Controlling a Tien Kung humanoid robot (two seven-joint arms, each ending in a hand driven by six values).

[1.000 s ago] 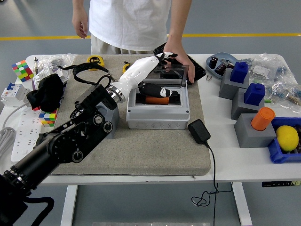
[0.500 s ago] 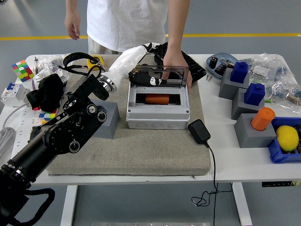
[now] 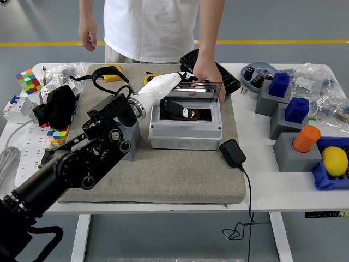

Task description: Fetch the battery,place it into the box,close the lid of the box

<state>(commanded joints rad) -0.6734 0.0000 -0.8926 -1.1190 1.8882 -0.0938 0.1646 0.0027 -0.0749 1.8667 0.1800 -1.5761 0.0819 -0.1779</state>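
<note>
A grey box (image 3: 185,131) stands on the felt mat (image 3: 163,174), its clear lid (image 3: 193,94) hinged up and leaning forward over the opening. An orange battery (image 3: 203,114) lies inside, mostly hidden. My left hand (image 3: 177,111) reaches in from the left around the lid, its fingers at the lid's top edge. Its black thumb lies stretched across the opening above the battery and grips nothing. A person at the far side rests one hand (image 3: 207,73) on the lid's back edge. My right arm is out of sight.
A black charger (image 3: 231,152) with its cable lies right of the box. A grey block (image 3: 130,143) sits left of it under my forearm. Blue-topped grey blocks (image 3: 283,93), an orange cylinder (image 3: 304,137) and a lemon (image 3: 333,160) stand at the right. A black tray (image 3: 215,66) is behind the box.
My left hand went up to the lid's top edge, then came back down, with only its thumb across the opening. The lid now leans lower over the box. The person's hand stays at its back.
</note>
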